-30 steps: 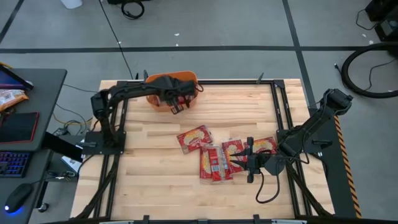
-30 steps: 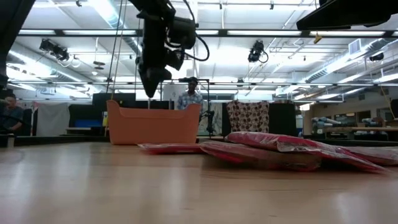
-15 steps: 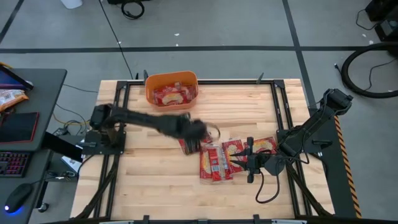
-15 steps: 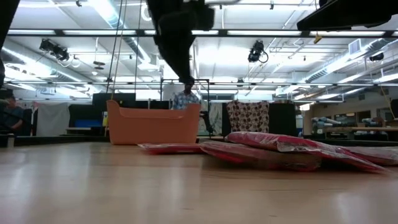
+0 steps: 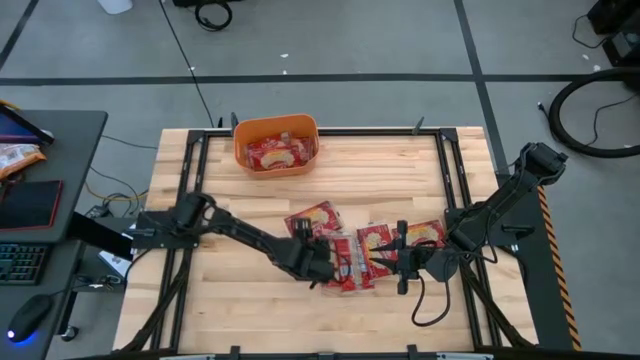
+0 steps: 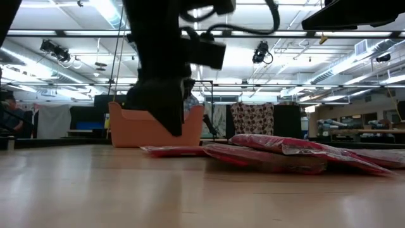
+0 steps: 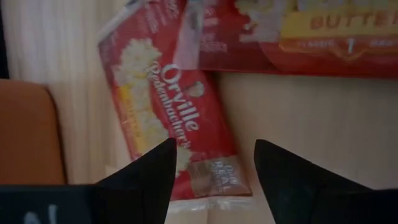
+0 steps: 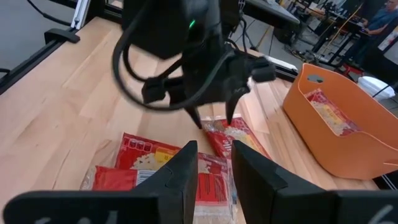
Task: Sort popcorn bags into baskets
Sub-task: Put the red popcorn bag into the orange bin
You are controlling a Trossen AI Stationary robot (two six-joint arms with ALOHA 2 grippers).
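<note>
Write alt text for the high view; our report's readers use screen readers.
The left pincer hangs open over loose popcorn bags mid-table, the right pincer beside them. An orange basket at the table's far edge holds more bags.

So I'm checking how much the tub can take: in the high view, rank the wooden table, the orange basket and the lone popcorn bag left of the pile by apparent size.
Largest to smallest, seen from above:
1. The wooden table
2. The orange basket
3. The lone popcorn bag, clearly smaller than the basket's opening.
The camera looks down at a slant, but nearness hardly distorts this order.
</note>
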